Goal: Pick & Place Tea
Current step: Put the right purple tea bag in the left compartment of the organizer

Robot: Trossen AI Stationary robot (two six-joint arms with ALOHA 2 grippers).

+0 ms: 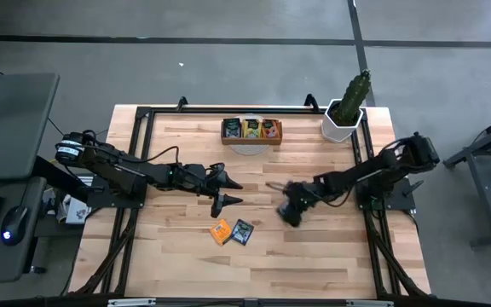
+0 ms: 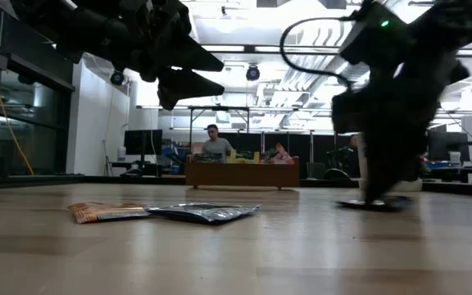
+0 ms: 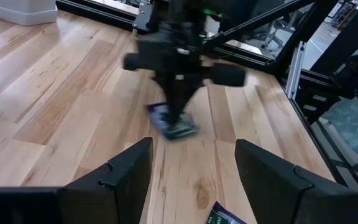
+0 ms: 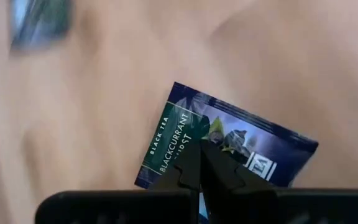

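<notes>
A dark blue tea sachet (image 4: pixel 253 140) is held just over the wooden table right of centre, and my right gripper (image 1: pixel 290 213) is shut on it and moving with it, slanting down. Two more tea sachets, one orange (image 1: pixel 221 231) and one dark (image 1: pixel 243 232), lie side by side nearer the front edge. My left gripper (image 1: pixel 231 192) hovers open above the table's middle, level, pointing toward the right arm, with nothing between its fingers. A brown wooden tray (image 1: pixel 251 140) with sachets in its compartments stands at the far middle. My right gripper holds the blue sachet pinched between its shut fingertips (image 4: pixel 194 155). The fingers come from above, slanting from the table's right. The sachet moves with the gripper, close over the table (image 2: pixel 379 203).
A white pot with a green cactus-like plant (image 1: pixel 345 115) stands at the far right corner. Black frame rails run along the table's edges. Bare wood lies between the two arms and along the near edge. A person sits in the room far behind the tray (image 2: pixel 242 174).
</notes>
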